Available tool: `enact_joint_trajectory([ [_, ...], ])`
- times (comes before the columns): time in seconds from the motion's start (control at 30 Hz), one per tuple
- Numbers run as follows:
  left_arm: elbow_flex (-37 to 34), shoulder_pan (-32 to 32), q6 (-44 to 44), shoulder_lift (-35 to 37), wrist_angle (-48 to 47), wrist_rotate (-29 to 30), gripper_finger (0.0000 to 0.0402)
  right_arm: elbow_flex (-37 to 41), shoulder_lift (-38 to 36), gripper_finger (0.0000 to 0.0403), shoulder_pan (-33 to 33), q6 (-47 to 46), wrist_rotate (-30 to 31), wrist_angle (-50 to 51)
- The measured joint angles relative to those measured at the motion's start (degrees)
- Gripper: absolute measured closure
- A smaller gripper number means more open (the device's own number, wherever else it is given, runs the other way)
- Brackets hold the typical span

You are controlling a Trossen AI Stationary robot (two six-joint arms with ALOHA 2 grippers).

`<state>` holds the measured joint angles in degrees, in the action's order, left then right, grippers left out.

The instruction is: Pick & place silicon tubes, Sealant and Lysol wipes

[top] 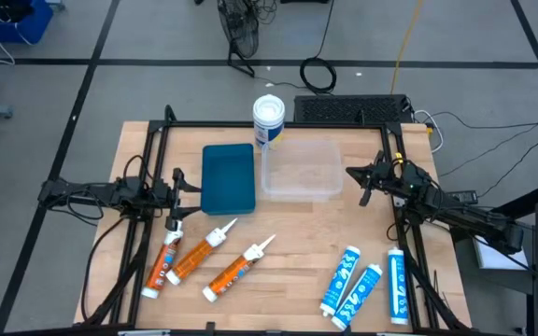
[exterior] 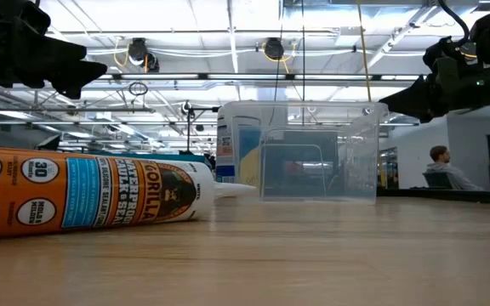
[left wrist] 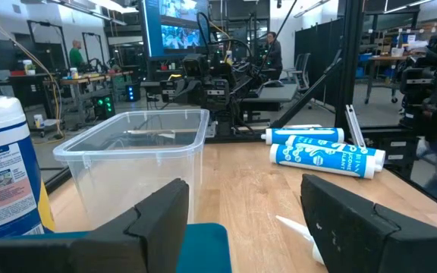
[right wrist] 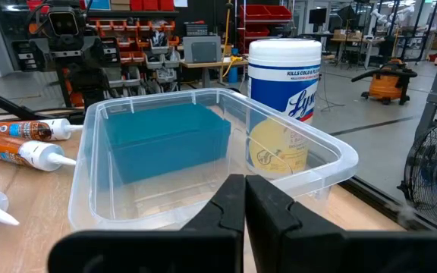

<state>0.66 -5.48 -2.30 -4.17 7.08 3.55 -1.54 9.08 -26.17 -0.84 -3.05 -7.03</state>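
Lying nearest the wooden table's point(top: 297, 243) front edge, orange sealant tubes point(top: 199, 257) and blue silicone tubes point(top: 367, 285) are seen. Farther back, the clear tub point(top: 302, 168) is flanked by the part-open, empty left gripper point(top: 177, 184) and the closed, empty right gripper point(top: 361, 179). Just behind the tub, the Lysol wipes point(top: 268, 119) are stood upright, with grey lined floor point(top: 157, 56) beyond.

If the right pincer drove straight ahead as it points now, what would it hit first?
Most likely the clear plastic tub: the shut right pincer aims at its near wall, with the teal box beyond.
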Motion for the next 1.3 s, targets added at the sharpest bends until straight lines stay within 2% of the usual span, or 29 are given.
enact_joint_trajectory([
  [0.23, 0.0, 0.0, 0.0, 0.0, 0.0, 0.0, 0.0149, 0.0, 0.0, 0.0403, 0.0, -1.3, 0.0, -0.8],
  [0.27, 0.0, 0.0, 0.0, 0.0, 0.0, 0.0, 0.0149, 0.0, 0.0, 0.0403, 0.0, -4.7, -0.2, -1.8],
  [0.4, 0.0, 0.0, 0.0, 0.0, 0.0, 0.0, 0.0149, 0.0, 0.0, 0.0403, 0.0, -32.2, -5.1, -4.7],
  [0.47, 0.0, 0.0, 0.0, 0.0, 0.0, 0.0, 0.0149, 0.0, 0.0, 0.0403, 0.0, -38.2, -6.4, -6.1],
  [0.67, 0.0, 0.0, 0.0, 0.0, 0.0, 0.0, 0.0149, 0.0, 0.0, 0.0403, 0.0, -43.2, -5.9, -9.0],
  [0.87, 0.0, 0.0, 0.0, 0.0, 0.0, 0.0, 0.0149, 0.0, 0.2, 0.0403, 0.0, -46.3, -8.7, -7.0],
  [0.93, 0.0, 0.0, 0.0, 0.0, 0.0, 0.0, 0.0149, 0.0, 0.2, 0.0403, 0.0, -47.2, -11.5, -10.2],
  [1.0, 0.0, 0.0, 0.0, 0.0, 0.0, 0.0, 0.0149, -0.2, 0.2, 0.0403, 0.5, -48.3, -16.9, -19.0],
  [1.17, 0.0, 0.0, 0.0, 0.0, 0.0, 0.0, 0.0149, -3.7, 0.9, 0.0403, 8.7, -50.7, -26.1, -36.1],
  [1.23, 0.0, 0.0, 0.0, 0.0, 0.0, 0.0, 0.0149, -6.0, 1.7, 0.0403, 14.0, -50.1, -27.1, -40.2],
  [1.3, 0.0, 0.0, 0.0, 0.0, 0.0, 0.0, 0.0149, -7.8, 3.2, 0.0403, 19.3, -46.6, -26.7, -40.3],
])
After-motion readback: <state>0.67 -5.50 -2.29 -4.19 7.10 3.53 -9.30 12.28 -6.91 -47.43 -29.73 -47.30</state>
